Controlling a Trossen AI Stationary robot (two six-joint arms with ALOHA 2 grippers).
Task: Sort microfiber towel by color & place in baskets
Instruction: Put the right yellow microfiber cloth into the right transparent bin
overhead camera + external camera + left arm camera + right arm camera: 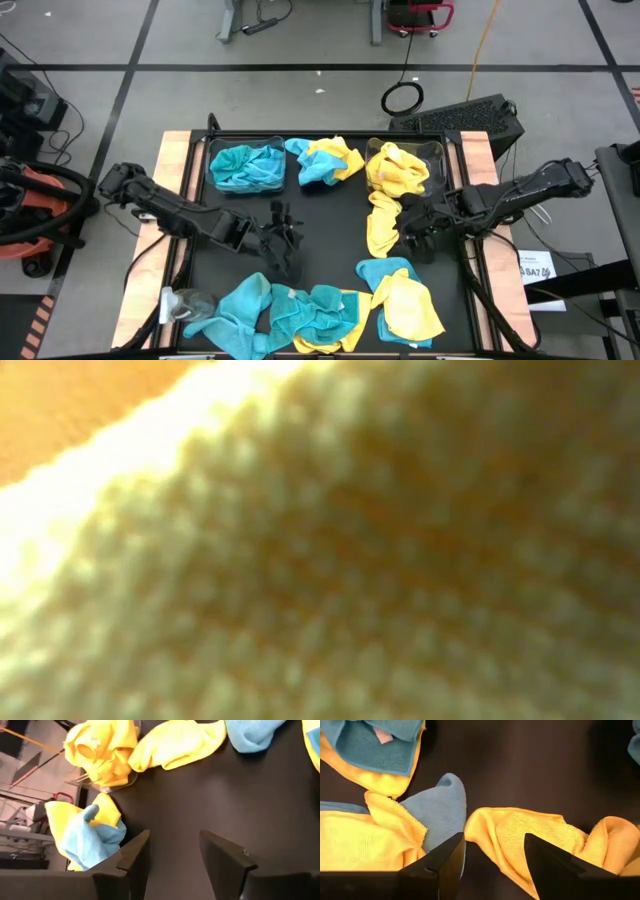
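**Towel sort: both arms over black mat, nothing gripped**

Desk: light wood edges w/ black mat centre. Notes run L to R per high view.

Far-left rear: clear plastic rectangular basket, filled w/ bunched teal-blue microfiber towels. Near-left front: clear plastic piece at mat edge, can't tell what it is. Next to it, a heap of teal-blue towels along front edge, some yellow mixed in.

Left end effector over bare mat, centre-left, well apart from any cloth. Left wrist view: its two dark fingers stand apart w/ only black mat in the gap; partly open, holding nothing.

Rear centre: one teal-blue + one yellow towel, overlapped, lying on mat between the two baskets, not in either.

Right of centre: second clear plastic basket at rear w/ crumpled bright yellow towels inside. A long yellow towel trails from it toward front. Front right: yellow towel lying on a teal one.

Right end effector just beside the long yellow towel. Right wrist view: fingers spread, yellow cloth beyond the gap, not pinched; open, empty.

Low view: blocked by yellow towel weave against lens.
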